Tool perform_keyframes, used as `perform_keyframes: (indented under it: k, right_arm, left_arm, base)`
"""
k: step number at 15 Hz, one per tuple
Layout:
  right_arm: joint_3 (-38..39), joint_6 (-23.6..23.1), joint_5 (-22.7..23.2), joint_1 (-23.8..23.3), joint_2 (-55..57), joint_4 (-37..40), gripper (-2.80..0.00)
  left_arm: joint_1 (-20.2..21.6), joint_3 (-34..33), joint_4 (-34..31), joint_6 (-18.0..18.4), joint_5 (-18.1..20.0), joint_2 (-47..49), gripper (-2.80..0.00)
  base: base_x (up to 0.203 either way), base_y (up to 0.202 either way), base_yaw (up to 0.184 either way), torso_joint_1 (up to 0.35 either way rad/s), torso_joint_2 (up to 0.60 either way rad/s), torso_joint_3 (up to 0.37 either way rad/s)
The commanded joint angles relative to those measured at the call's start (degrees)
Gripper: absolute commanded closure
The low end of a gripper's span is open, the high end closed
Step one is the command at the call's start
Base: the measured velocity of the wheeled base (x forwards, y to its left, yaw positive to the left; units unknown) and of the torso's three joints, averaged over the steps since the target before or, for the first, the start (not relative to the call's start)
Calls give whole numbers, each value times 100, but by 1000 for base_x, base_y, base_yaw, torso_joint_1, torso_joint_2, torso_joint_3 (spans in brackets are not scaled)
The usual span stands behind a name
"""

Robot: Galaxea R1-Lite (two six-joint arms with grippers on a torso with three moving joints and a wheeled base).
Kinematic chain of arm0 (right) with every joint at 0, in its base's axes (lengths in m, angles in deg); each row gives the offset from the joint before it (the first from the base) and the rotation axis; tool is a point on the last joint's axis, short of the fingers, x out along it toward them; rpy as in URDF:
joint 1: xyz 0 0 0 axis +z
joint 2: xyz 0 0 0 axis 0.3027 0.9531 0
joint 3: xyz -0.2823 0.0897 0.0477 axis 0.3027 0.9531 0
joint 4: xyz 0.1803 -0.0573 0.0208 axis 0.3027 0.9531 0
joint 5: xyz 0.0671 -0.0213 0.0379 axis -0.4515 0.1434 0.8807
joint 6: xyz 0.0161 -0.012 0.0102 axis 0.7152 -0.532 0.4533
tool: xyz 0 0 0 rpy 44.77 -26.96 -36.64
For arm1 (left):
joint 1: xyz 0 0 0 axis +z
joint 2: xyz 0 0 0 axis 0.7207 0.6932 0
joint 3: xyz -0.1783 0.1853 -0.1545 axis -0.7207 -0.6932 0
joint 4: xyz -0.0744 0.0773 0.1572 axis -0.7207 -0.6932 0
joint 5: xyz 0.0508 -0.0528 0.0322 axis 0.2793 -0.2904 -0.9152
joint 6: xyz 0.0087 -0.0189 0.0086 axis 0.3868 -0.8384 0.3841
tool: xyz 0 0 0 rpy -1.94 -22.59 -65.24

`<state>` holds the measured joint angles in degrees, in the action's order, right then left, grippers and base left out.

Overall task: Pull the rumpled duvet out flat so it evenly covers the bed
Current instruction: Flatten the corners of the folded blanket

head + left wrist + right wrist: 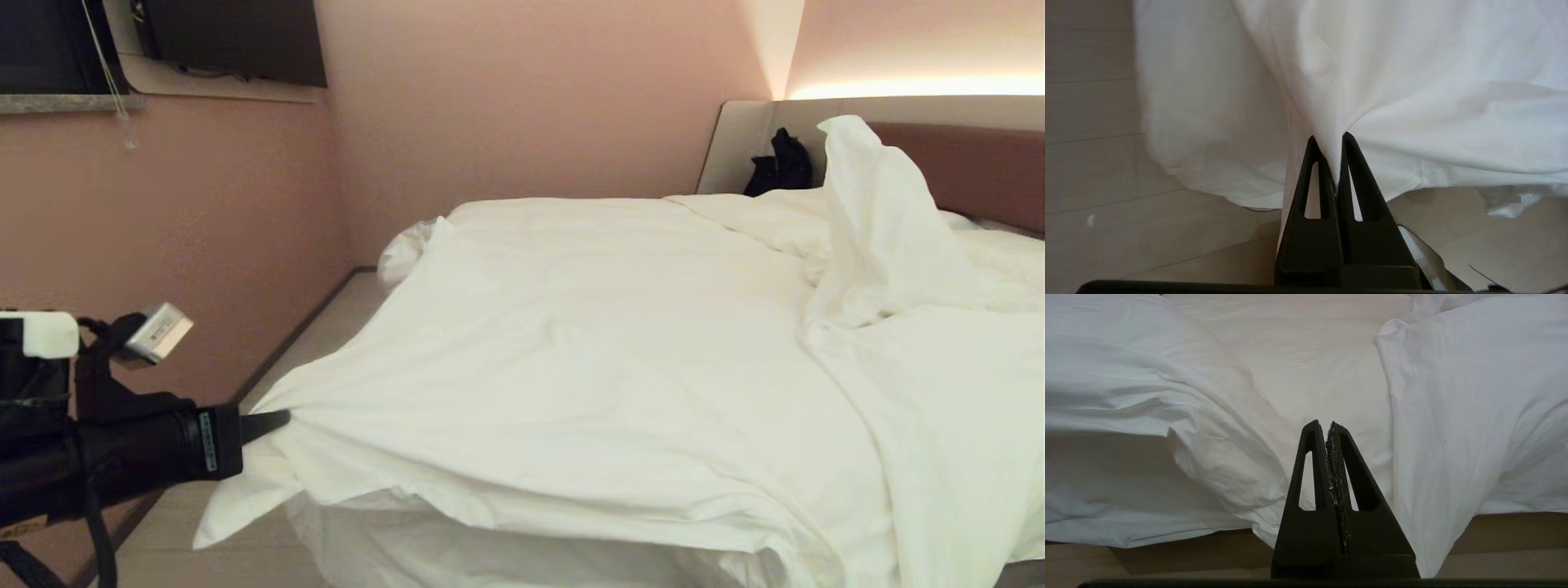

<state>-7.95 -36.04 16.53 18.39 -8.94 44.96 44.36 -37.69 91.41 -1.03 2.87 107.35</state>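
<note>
The white duvet [588, 343] lies spread over most of the bed [980, 167], with a bunched peak of cloth [873, 212] standing up near the brown headboard. My left gripper [277, 423] is at the bed's near left corner, shut on a pinch of the duvet's edge, and the cloth is drawn taut from it. In the left wrist view the duvet [1372, 81] runs up from between the closed fingers of the left gripper [1329, 141]. My right gripper [1323, 425] is shut with nothing in it, in front of the duvet [1453, 416] hanging over the bed's side.
A pink wall [204, 220] runs close along the bed's left side, leaving a narrow strip of pale floor [326, 327]. A dark object [780, 167] sits against the headboard surround. A window ledge [65, 102] is at the upper left.
</note>
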Motion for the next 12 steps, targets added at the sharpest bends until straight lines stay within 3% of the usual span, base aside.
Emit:
perform_keyframes:
  k: [1,5,8,12]
  right_arm:
    - [0,-2,0,2,-3,-2,0]
    - [0,-2,0,2,-3,-2,0]
    - [0,-2,0,2,-3,-2,0]
    - [0,-2,0,2,-3,-2,0]
  left_arm:
    - [33,-218,0,-8,-200,-521,0]
    - [98,-602,-117,-25,-540,-1162,0]
    - [212,-506,-574,-275,-660,-1635,0]
    - [219,-422,-932,-442,-1311,-2142,0]
  base:
    - [0,0,0,0,0,0]
    - [0,0,0,0,0,0]
    - [0,0,0,0,0,0]
    - [0,0,0,0,0,0]
